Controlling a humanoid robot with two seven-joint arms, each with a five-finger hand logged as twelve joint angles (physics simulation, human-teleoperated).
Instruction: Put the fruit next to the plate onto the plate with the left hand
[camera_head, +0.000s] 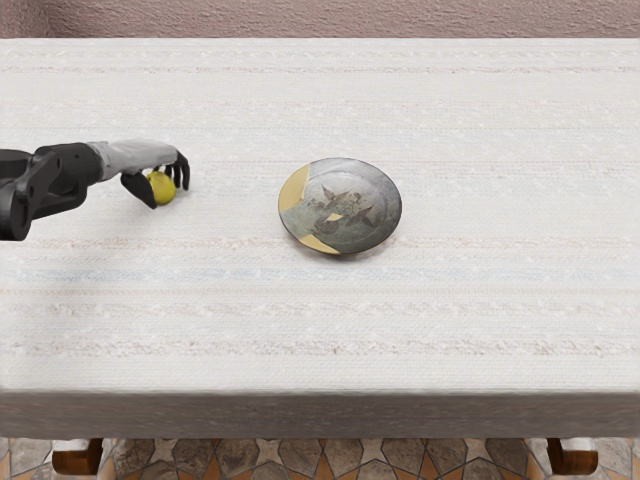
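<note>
A small yellow fruit (162, 187) lies on the white table, well to the left of the plate. My left hand (160, 180) comes in from the left edge and its dark fingers curl around the fruit, thumb on the near side, other fingers over the far side. The plate (340, 205) is dark grey with yellow patches and sits near the table's middle, with nothing on it. A wide strip of bare tablecloth separates fruit and plate. The right arm does not show.
The white tablecloth (450, 320) stretches wide on all sides of the plate. The table's front edge runs along the bottom, with a tiled floor below it. A wall stands behind the far edge.
</note>
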